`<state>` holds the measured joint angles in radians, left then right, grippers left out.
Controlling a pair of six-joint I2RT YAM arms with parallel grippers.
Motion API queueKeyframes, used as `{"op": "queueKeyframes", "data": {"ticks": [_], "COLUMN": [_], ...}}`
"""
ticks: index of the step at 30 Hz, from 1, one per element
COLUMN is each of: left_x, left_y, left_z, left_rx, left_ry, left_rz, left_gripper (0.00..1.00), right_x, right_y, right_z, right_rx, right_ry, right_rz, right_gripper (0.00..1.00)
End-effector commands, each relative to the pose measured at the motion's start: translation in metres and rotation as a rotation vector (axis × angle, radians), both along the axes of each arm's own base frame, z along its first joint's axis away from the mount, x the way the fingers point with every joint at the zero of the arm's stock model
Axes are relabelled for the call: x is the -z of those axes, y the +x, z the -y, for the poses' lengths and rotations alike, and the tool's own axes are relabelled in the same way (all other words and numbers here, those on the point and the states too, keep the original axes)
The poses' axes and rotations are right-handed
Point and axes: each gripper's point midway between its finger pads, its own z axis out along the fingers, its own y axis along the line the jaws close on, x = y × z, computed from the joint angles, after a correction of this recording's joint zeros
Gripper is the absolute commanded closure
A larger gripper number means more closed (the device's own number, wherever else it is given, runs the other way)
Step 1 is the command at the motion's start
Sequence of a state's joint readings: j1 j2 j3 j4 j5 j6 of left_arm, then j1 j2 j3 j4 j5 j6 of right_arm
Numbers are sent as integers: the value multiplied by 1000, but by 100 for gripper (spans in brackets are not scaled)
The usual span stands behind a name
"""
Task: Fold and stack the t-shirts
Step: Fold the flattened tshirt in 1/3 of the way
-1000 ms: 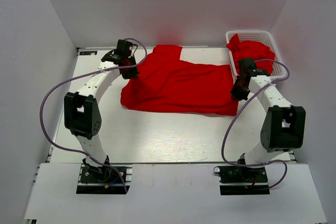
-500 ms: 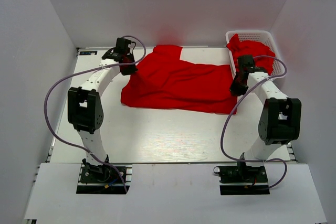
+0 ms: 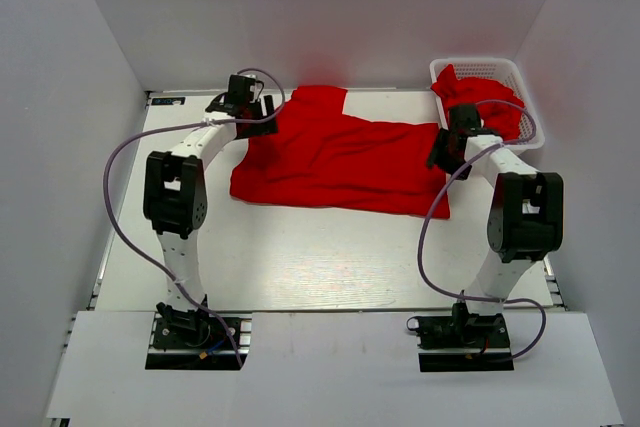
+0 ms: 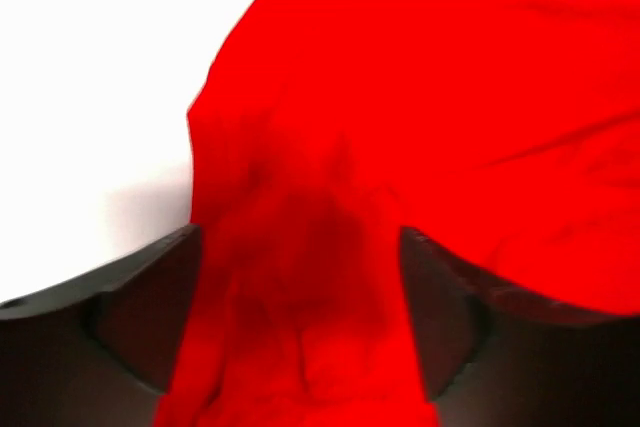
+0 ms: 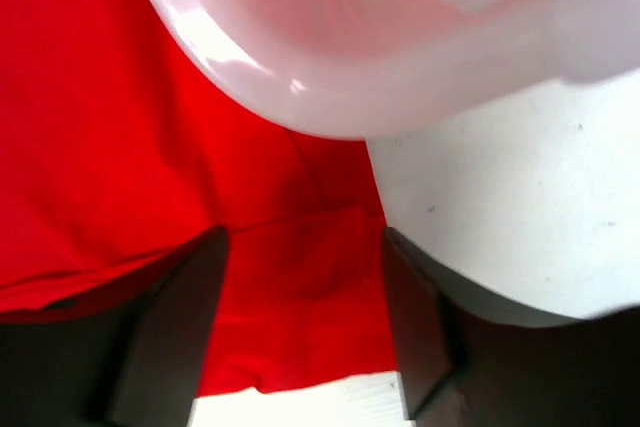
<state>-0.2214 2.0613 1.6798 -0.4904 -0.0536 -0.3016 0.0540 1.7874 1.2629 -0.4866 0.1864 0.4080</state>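
A red t-shirt (image 3: 340, 157) lies spread flat across the middle of the white table, with one sleeve toward the back. My left gripper (image 3: 256, 125) sits over its left edge. In the left wrist view the jaws stand wide apart, and a bunched ridge of the t-shirt (image 4: 300, 277) lies loose between the fingers (image 4: 150, 317). My right gripper (image 3: 441, 154) is over the shirt's right edge. It is open too, with flat red cloth (image 5: 290, 287) under the gap between its fingers (image 5: 415, 327). More red t-shirts (image 3: 482, 102) are heaped in the basket.
A white lattice basket (image 3: 520, 82) stands at the back right corner. Its rim (image 5: 330, 87) is close above the right gripper. Grey walls enclose the table (image 3: 300, 257) on three sides. Cables loop out from both arms.
Both grippers have opened and let go of the shirt's edges. Both arms moved toward the back. The cloth has settled onto the table.
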Motion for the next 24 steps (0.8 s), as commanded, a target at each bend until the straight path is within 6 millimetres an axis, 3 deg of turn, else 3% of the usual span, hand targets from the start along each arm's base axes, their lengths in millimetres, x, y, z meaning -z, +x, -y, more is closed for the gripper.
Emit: {"op": "queueKeyframes", "data": {"ticks": [1, 3, 4, 6, 8, 9, 10, 12, 13, 14, 15, 16, 18, 19, 24], "left_x": [-31, -29, -27, -41, -39, -39, -40, -38, -21, -33, -29, -14, -12, 3, 28], "left_y": [22, 22, 19, 13, -5, -13, -30, -52, -70, -79, -89, -105, -111, -120, -120], "left_z": [-1, -3, -6, -13, -24, -32, -37, -45, -53, -59, -60, -63, -63, -62, -65], "left_rx": [15, 9, 11, -11, -50, -75, -93, -117, -141, -158, -166, -173, -173, -167, -178], "left_ry": [12, 22, 39, 60, 95, 100, 103, 116, 115, 101, 98, 101, 61, 36, 13], "left_rz": [91, 74, 63, 69, 15, -3, -23, -40, -85, -58, -71, -108, -89, -125, -146], "left_gripper": [0, 0, 0, 0, 0, 0, 0, 0, 0, 0, 0, 0, 0, 0, 11], "right_x": [-40, -40, -49, -50, -55, -49, -52, -43, -43, -37, -32, -28, -23, -14, 1], "right_y": [27, 21, 18, 8, 0, -15, -19, -36, -45, -53, -60, -65, -69, -75, -75], "right_z": [1, 0, -3, -9, -13, -13, -11, -6, -7, -7, -7, -7, -8, -7, -7], "right_rx": [-30, -40, -53, -84, -94, -99, -92, -66, -63, -62, -54, -47, -33, -28, -30], "right_ry": [-15, -10, -4, 20, 42, 46, 40, 32, 31, 32, 40, 50, 60, 63, 64], "right_rz": [144, 135, 151, 144, 147, 113, 119, 82, 67, 47, 39, 36, 31, 10, -20], "right_gripper": [30, 24, 21, 14, 10, 10, 10, 10, 10, 10, 10, 10, 10, 10, 10]}}
